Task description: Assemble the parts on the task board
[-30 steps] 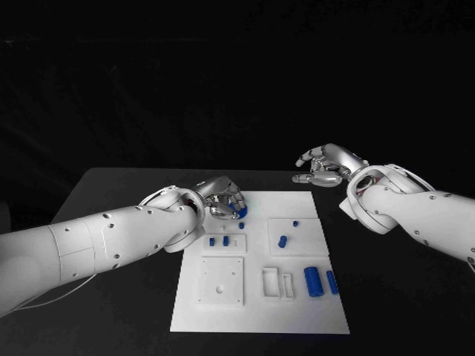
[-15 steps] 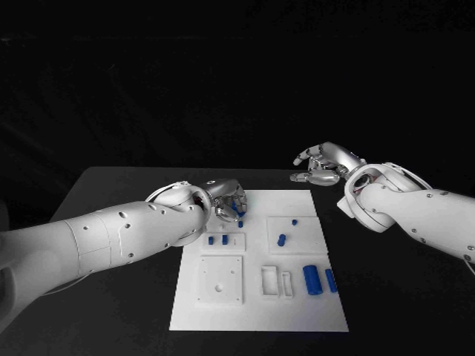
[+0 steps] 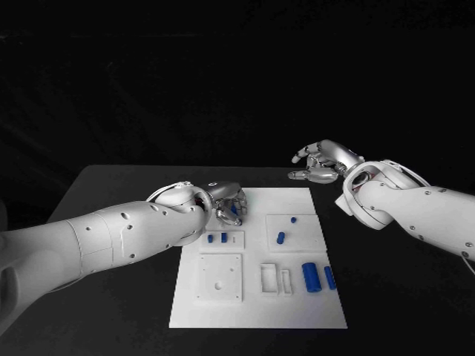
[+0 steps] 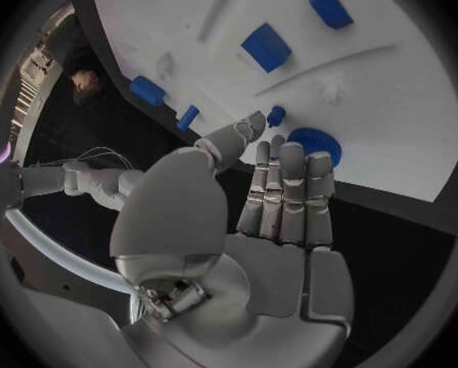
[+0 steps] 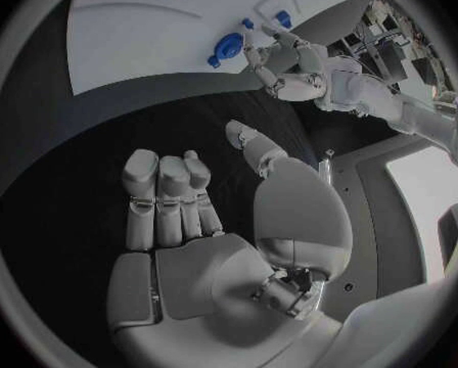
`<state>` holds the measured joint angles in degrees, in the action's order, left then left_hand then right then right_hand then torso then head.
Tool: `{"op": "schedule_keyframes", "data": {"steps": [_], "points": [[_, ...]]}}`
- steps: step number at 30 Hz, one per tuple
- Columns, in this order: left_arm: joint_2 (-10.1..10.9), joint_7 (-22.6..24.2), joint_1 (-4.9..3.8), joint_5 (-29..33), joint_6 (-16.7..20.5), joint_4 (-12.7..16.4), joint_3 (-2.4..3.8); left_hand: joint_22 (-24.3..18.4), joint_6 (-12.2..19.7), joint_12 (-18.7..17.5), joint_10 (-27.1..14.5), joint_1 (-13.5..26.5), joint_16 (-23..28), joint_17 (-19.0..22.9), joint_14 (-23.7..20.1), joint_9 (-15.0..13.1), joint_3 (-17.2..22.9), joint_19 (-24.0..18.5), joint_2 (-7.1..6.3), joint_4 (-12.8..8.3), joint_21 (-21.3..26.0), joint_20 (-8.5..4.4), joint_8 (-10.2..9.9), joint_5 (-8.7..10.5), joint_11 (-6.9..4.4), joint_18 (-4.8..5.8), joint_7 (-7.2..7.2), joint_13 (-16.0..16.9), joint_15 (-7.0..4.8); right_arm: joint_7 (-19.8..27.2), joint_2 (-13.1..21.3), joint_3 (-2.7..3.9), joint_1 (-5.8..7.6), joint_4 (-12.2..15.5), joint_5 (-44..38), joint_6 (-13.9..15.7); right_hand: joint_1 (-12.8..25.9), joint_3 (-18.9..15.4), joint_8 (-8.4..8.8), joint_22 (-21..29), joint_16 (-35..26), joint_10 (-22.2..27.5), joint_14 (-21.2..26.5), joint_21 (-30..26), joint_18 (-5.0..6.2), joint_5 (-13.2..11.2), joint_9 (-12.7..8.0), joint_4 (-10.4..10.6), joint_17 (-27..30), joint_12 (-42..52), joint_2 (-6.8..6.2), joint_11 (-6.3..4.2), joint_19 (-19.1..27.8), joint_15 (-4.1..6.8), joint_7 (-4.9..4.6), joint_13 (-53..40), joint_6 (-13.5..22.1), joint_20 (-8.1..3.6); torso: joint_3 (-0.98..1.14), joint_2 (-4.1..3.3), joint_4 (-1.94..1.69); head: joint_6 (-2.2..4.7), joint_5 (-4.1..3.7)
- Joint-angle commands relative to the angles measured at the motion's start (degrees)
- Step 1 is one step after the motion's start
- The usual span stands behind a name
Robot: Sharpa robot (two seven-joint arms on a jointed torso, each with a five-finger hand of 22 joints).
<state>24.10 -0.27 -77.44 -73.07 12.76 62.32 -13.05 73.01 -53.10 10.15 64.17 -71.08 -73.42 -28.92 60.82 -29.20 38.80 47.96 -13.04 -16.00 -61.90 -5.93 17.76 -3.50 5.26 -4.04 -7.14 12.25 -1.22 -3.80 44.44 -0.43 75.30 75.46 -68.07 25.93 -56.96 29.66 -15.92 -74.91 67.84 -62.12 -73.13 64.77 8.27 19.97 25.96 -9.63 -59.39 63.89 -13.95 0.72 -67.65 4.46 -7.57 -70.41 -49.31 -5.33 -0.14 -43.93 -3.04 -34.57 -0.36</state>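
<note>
1 round blue part (image 4: 314, 145) sits right at your left hand (image 3: 227, 199) fingertips, 10 o'clock corner of the task board (image 3: 302, 315); fingers part curled, holding nothing. Right hand (image 3: 321, 165) idles clear at 1 o'clock, loosely curled, empty.

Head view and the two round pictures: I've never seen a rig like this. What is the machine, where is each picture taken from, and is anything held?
It is a two-armed robot with silver hands at a black table. The square picture looks down from its head; each round one comes from a camera behind a wrist. The white task board carries small blue parts, among them two blue cylinders lying side by side. The left hand reaches over the board's far left corner, fingers near a round blue part; whether it grips anything is unclear. The right hand hovers beyond the board, holding nothing.
</note>
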Motion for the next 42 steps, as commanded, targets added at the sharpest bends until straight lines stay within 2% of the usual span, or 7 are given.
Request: {"op": "schedule_keyframes", "data": {"steps": [1,15,22,34,42], "points": [[-0.4,0.5,0.24,-1.0,-1.3,-0.4,-0.09,0.1,-0.5,0.0,0.4,0.3,-0.4,-0.1,0.4,0.1,-0.3,0.1,0.22,-0.1,-0.3,-0.81,0.0,0.09,-0.08,-2.64,0.06,-0.1,-0.01,0.6,0.0,0.02,-0.02,0.2,-0.1,-0.6,0.4,0.0,0.37,-0.2,-0.3,2.0,-0.4,-0.3,6.73,0.4,-0.1,0.4,-0.1,0.2,0.30,1.13,0.1,0.02,-0.80,0.1,-0.3,-0.34,-0.02,0.03,-0.06,-0.04,-0.06],[-1.2,1.9,1.35,-1.4,-0.1,-3.2,-0.21,0.3,-0.8,-0.3,1.1,0.5,-1.4,-0.3,0.8,0.3,0.0,0.7,1.64,0.1,-0.7,-1.02,0.0,-0.16,-0.20,-2.78,0.08,-0.3,-0.15,0.6,0.2,0.02,-0.02,0.6,-0.1,-0.7,0.4,0.0,0.35,-0.2,-0.3,2.0,-0.4,-0.3,6.73,0.5,-0.1,0.4,-0.1,0.2,0.33,1.13,0.1,0.02,-0.80,0.1,-0.4,-0.34,-0.01,0.04,-0.02,-0.23,-0.15],[-1.5,2.2,1.88,-0.7,-0.6,-3.5,-0.22,0.4,-0.7,-0.4,1.5,1.0,-1.8,-0.3,1.0,0.5,-0.1,0.9,2.08,0.2,-0.9,-1.08,-0.2,-0.06,-0.29,-2.83,0.05,-0.4,-0.23,0.6,0.1,0.02,-0.02,0.6,-0.1,-0.7,0.4,0.0,0.33,-0.2,-0.3,2.0,-0.4,-0.4,6.73,0.5,-0.1,0.4,-0.1,0.2,0.34,1.13,0.1,0.03,-0.79,0.1,-0.4,-0.34,0.02,0.03,0.02,-0.31,-0.28],[-1.8,1.8,2.00,-0.4,-2.4,-4.8,-0.30,0.6,-1.3,-0.2,3.7,1.9,-3.1,-0.3,2.7,0.7,-0.5,1.6,3.27,0.5,-1.4,-1.57,0.0,0.18,-0.99,-3.04,-0.29,-0.3,-0.94,0.5,0.0,0.02,-0.02,0.5,-0.1,-0.8,0.4,0.0,0.30,-0.3,-0.3,2.0,-0.4,-0.4,6.73,0.5,-0.1,0.4,-0.1,0.2,0.38,1.12,0.1,0.03,-0.78,0.1,-0.5,-0.34,0.09,0.13,-0.10,-0.38,-0.25],[-2.6,1.8,2.70,-0.3,-3.3,-5.3,-0.49,0.5,-1.5,-0.4,4.1,2.4,-3.5,-0.2,4.0,0.8,-0.7,2.2,3.64,0.8,-1.6,-1.80,0.0,0.32,-1.09,-3.11,-0.33,-0.5,-1.06,0.6,-0.3,0.02,-0.02,0.3,-0.1,-0.9,0.4,0.0,0.27,-0.3,-0.3,2.0,-0.4,-0.4,6.73,0.5,-0.1,0.4,-0.1,0.2,0.41,1.11,0.1,0.04,-0.77,0.2,-0.5,-0.34,0.02,0.08,0.14,-0.42,-0.29]]}}
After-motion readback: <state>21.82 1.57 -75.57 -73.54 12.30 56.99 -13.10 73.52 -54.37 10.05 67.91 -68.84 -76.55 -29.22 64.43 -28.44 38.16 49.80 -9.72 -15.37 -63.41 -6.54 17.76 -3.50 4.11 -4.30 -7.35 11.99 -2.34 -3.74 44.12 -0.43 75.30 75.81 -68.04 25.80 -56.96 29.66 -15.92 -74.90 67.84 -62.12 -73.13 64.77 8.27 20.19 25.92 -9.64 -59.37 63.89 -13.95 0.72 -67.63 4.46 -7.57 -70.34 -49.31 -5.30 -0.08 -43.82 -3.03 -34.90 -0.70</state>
